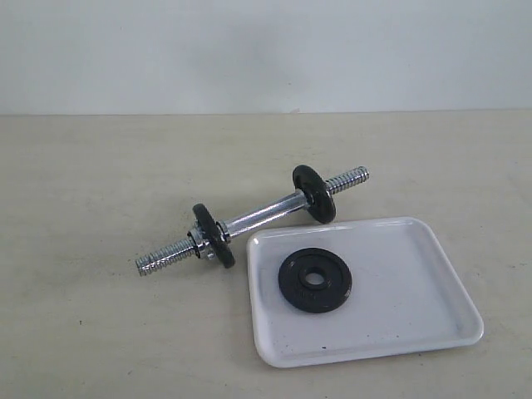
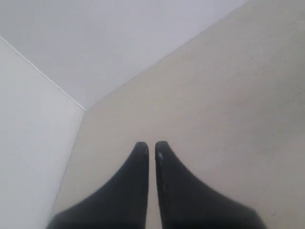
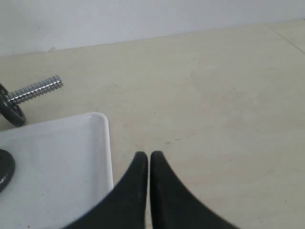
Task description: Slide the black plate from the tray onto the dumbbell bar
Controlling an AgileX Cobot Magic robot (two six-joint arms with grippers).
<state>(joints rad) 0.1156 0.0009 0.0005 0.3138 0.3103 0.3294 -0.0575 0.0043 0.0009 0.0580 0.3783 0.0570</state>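
Note:
The black plate [image 1: 315, 280] lies flat in the white tray [image 1: 416, 307], towards its left side; the right wrist view shows only its edge [image 3: 5, 175] and the tray [image 3: 62, 162]. The dumbbell bar [image 1: 258, 218] rests diagonally on the table behind the tray, with a black disc on each side and bare threaded ends; one end [image 3: 35, 89] shows in the right wrist view. My right gripper [image 3: 149, 155] is shut and empty, hovering just off the tray's edge. My left gripper [image 2: 151, 145] is shut and empty over bare table. Neither gripper appears in the exterior view.
A pale wall [image 1: 266, 50] rises behind the beige table [image 1: 100, 166]. In the left wrist view, the wall [image 2: 119, 43] meets the tabletop [image 2: 214, 95] at a corner.

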